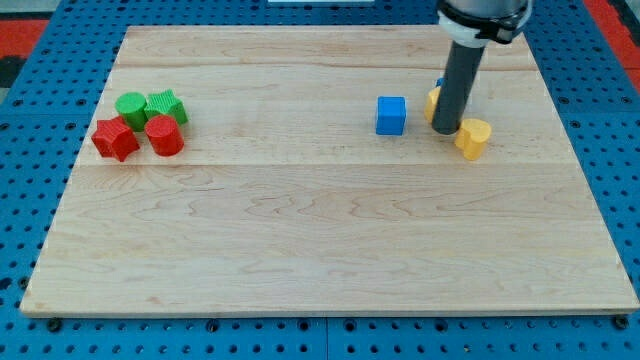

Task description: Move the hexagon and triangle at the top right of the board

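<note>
a pale wooden board (320, 230) is laid on a blue pegboard table (40, 60), with my tip (444, 131) set between two yellow blocks (472, 137), no gripper fitted.

Pale wood-grain board (330, 230) on blue pegboard table (30, 120) dotted with dark holes. Blue cube (391, 115). Yellow heart-like block (473, 137); second yellow block (432, 103) and a blue sliver (439, 84) mostly hidden behind dark grey rod, tip (445, 132). Green cylinder (131, 106), green star-ish block (165, 104), red star-ish block (115, 138), red cylinder (164, 135).
</note>
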`<move>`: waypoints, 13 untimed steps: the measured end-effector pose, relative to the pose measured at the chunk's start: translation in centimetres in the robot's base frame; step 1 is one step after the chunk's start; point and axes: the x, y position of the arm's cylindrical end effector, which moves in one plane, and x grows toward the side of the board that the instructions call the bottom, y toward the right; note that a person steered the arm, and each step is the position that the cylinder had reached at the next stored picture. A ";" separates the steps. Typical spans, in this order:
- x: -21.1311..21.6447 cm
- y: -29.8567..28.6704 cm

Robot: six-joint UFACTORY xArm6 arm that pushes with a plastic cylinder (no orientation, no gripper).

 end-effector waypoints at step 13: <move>-12.5 4.6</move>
